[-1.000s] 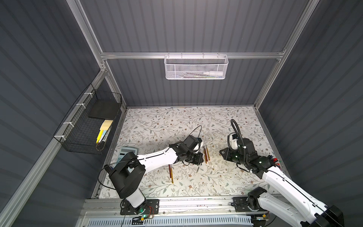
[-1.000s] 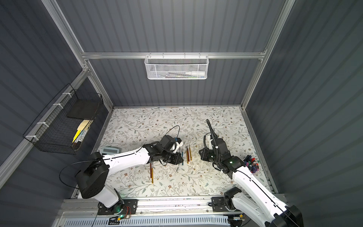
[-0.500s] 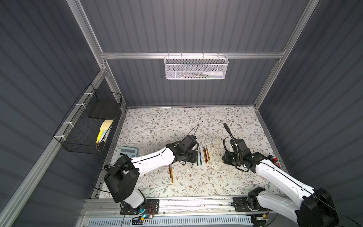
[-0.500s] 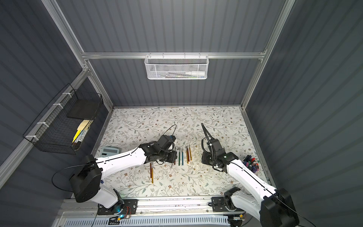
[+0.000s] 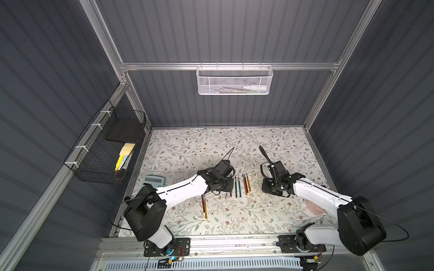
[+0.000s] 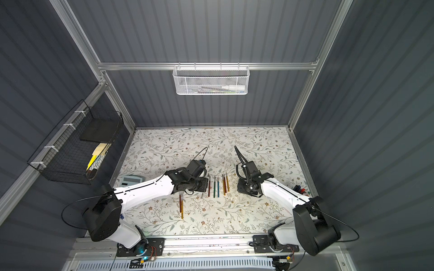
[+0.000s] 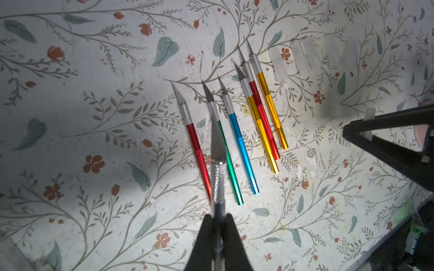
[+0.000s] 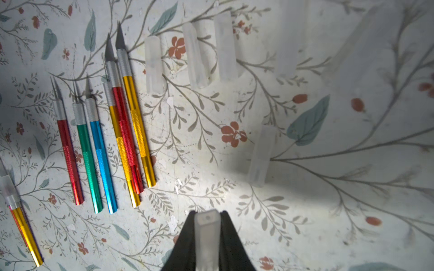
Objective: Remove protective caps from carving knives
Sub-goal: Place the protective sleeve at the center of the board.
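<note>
The left claw (image 7: 218, 217) is clamped on a silver knurled-handled carving knife (image 7: 218, 183), its blade bare. The right claw (image 8: 207, 214) pinches a frosted clear plastic cap (image 8: 207, 237). Six uncapped red, green, blue and gold metallic knives (image 7: 244, 152) lie in a row on the floral-patterned surface (image 7: 94, 70), with loose clear caps (image 8: 153, 65) just beside them.

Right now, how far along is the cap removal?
Done: six bare knives lie in a row, with loose caps beside them. In hand: the left gripper holds a bare silver knife; the right gripper holds a clear cap. Left: a gold and red pair lying apart, at least one still capped.
</note>
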Controlling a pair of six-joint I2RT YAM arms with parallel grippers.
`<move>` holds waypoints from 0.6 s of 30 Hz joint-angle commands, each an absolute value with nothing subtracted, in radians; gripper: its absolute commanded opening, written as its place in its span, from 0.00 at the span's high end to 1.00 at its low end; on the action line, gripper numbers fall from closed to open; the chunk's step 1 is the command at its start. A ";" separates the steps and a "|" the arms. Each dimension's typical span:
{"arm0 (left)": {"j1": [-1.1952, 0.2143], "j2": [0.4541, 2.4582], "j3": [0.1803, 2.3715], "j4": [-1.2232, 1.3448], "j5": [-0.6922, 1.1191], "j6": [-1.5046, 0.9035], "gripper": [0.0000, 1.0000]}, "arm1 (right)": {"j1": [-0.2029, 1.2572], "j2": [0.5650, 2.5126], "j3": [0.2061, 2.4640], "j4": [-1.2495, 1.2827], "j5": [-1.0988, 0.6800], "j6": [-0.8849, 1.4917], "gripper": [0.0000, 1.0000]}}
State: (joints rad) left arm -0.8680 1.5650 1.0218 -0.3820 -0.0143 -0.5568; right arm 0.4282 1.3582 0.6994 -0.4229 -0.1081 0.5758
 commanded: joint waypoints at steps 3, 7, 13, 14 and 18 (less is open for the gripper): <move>-0.858 1.552 1.006 -0.408 -0.043 -0.576 1.00 | 0.430 1.417 0.740 -0.402 -0.097 0.578 0.81; -0.859 1.551 1.005 -0.404 -0.029 -0.571 1.00 | 0.431 1.439 0.749 -0.404 -0.079 0.577 0.81; -0.858 1.555 1.005 -0.408 -0.053 -0.575 1.00 | 0.439 1.469 0.751 -0.398 -0.080 0.583 0.80; -0.856 1.557 1.005 -0.407 -0.054 -0.577 1.00 | 0.440 1.473 0.752 -0.397 -0.078 0.583 0.80; -0.857 1.562 1.005 -0.403 -0.044 -0.577 1.00 | 0.443 1.489 0.759 -0.403 -0.065 0.586 0.78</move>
